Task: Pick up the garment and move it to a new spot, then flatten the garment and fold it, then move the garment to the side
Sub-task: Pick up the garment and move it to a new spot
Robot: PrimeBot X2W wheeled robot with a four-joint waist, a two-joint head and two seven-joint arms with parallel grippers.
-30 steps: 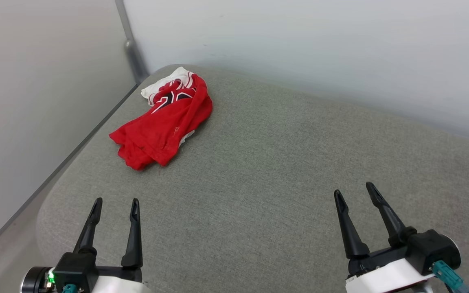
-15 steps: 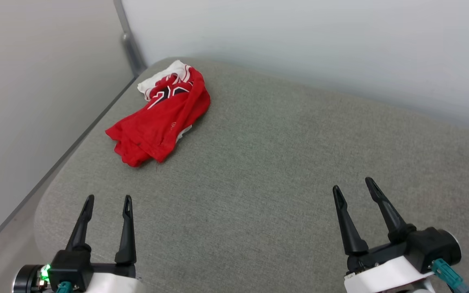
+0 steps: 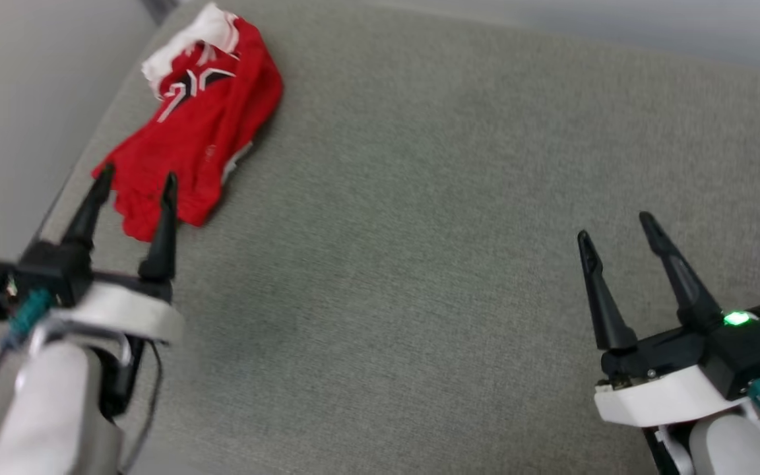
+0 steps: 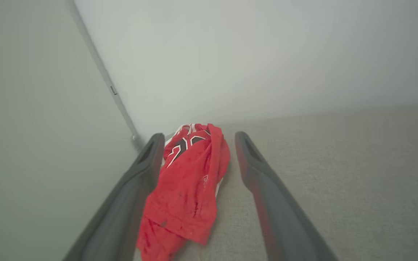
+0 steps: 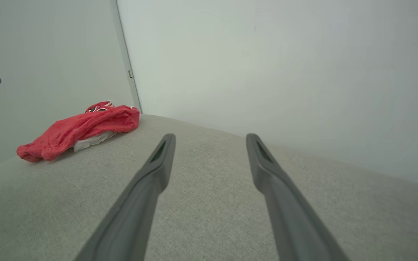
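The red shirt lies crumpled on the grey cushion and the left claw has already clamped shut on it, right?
Not quite. The red shirt does lie crumpled on the grey cushion, but the left gripper is open, not clamped on it: the left wrist view shows its fingers standing apart.

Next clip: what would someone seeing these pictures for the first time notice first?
The crumpled red garment stands out, heaped near the far left corner of the grey cushion, close to the wall. The left tool is open, its tips lined up on the heap's near end; the right tool is open over the cushion at the lower right.
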